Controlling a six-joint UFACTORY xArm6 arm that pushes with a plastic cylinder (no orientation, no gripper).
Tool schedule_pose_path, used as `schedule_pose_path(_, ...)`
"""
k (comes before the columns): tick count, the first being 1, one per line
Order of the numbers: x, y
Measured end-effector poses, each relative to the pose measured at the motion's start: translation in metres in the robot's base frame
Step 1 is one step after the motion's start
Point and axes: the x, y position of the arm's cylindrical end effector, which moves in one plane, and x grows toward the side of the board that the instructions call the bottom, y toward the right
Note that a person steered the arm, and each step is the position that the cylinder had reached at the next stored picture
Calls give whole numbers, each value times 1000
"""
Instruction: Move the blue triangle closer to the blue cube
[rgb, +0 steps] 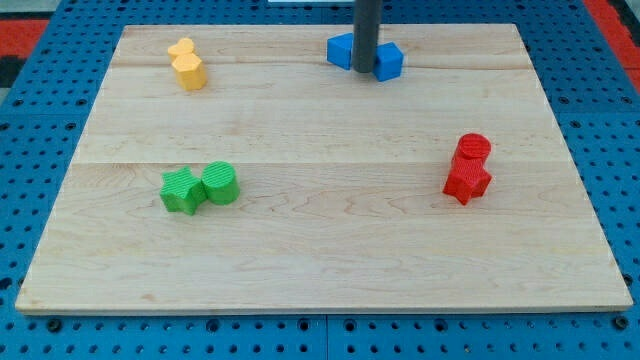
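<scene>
Two blue blocks, the blue triangle and blue cube, are set near the board's top edge, parted only by my tip; no pincer is fitted, so nothing is grasped.

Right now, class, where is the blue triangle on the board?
The blue triangle sits at the view's top centre, just left of my tip, with the blue cube just right of the rod.

Wooden board on blue pegboard
</scene>
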Motion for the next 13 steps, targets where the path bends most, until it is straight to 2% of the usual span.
schedule_pose_path(1, 0, 33)
schedule_pose_path(2, 4, 32)
schedule_pose_path(4, 11, -62)
schedule_pose_path(5, -13, -85)
schedule_pose_path(6, -47, -82)
schedule_pose_path(7, -52, -77)
schedule_pose_path(11, -20, 7)
schedule_pose_path(13, -14, -4)
